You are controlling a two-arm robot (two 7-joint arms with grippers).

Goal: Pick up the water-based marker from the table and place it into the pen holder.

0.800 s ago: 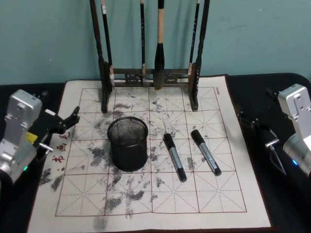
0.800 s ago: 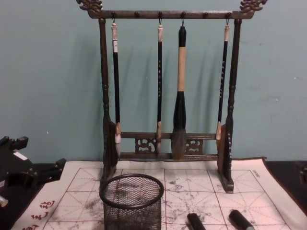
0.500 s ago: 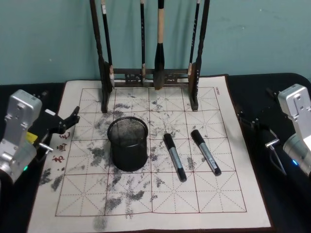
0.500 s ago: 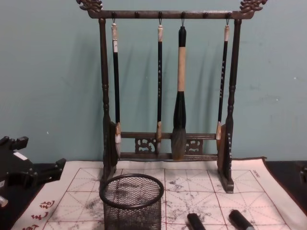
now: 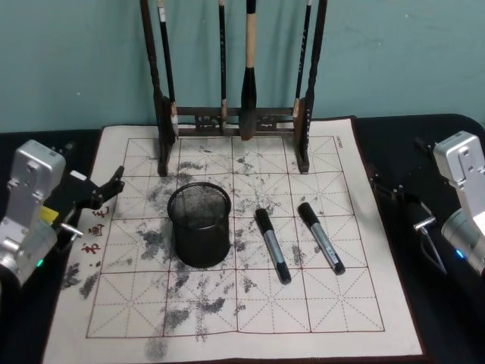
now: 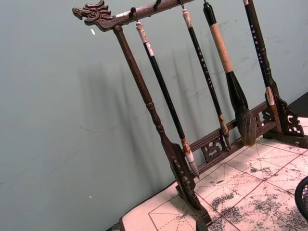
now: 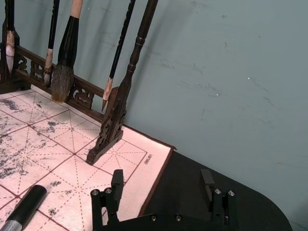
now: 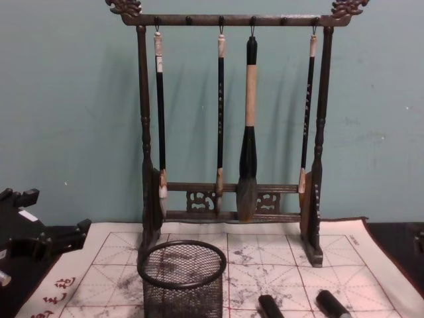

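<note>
Left end effector [image 5: 104, 196] hovers at the mat's [image 5: 356, 311] left edge, fingers apart. Right end effector [image 5: 405, 216] is over the dark tabletop [image 5: 424, 144], off the right edge. Pen holder [image 5: 199, 225] stands upright mid-mat, with one marker [image 5: 271, 246] just right of it and a second marker [image 5: 320, 237] beyond.
Chest: holder base and both markers are cut off.
Right wrist: fingers apart, empty.

Your left arm [image 5: 26, 216] sits low at the far left, its silver wrist angled inward, and the left gripper [image 5: 104, 194] points toward the middle with its 2 black fingers spread. Your right arm [image 5: 466, 201] mirrors it at the far right, wrist turned inward; the right gripper [image 7: 162, 183] holds its 2 fingers well apart and level.
</note>
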